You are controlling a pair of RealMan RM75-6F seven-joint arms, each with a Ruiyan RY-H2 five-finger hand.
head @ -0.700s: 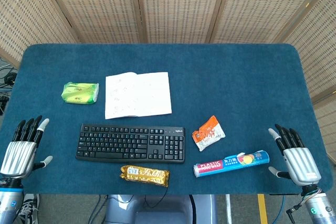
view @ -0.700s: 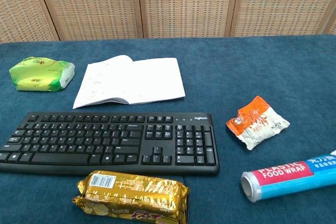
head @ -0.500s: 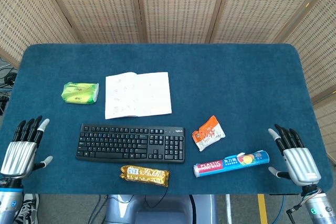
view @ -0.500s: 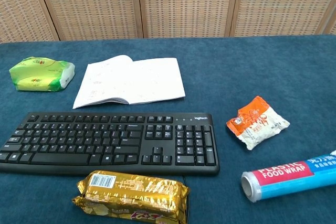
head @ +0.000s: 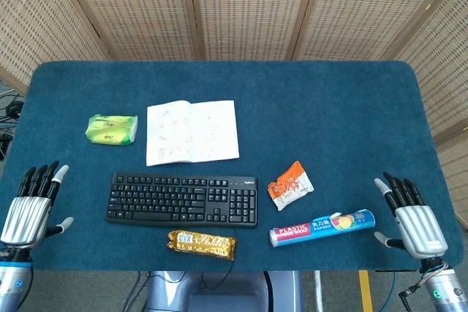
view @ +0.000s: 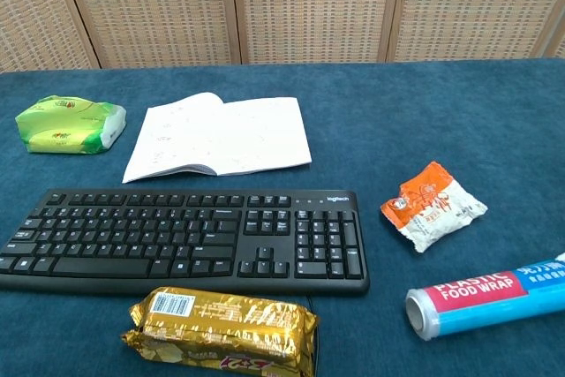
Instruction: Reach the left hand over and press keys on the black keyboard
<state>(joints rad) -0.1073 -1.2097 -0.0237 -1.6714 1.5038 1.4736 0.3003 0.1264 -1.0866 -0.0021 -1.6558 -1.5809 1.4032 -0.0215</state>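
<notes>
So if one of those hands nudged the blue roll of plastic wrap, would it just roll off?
Probably it would roll. The roll of plastic wrap is a round tube lying on its side, near the table's front edge, so a sideways push could send it off. The carpet-like blue cover might slow it. Its glossy wrapper looks slippery to grip.

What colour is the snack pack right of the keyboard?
Orange and white snack pack, beside the black keyboard; clearest in the chest view.

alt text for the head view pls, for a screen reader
Black keyboard lies untouched on a blue table; the open left hand and right hand hover at opposite edges. Around it: notebook, snack packets, plastic wrap.
</notes>
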